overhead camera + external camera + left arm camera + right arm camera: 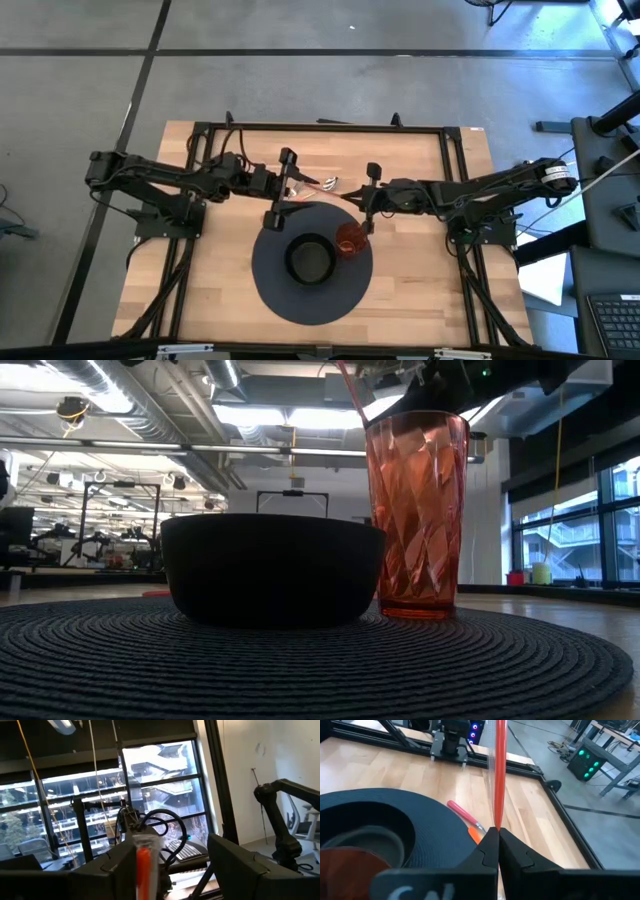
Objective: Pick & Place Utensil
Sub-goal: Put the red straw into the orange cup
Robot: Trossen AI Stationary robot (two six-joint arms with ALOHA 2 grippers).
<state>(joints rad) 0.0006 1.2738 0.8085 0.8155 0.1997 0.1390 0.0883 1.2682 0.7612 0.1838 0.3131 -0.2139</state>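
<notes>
Utensil (498, 775), red and thin: being carried in the right gripper.

Left gripper (282, 186) is half open and closing beyond the mat (272, 285); bowl (311, 259) is sitting mid-mat; cup (349, 241) is standing beside it; right gripper (371, 197) is pinching the utensil upright, probably needing lowering into the cup next.
</notes>
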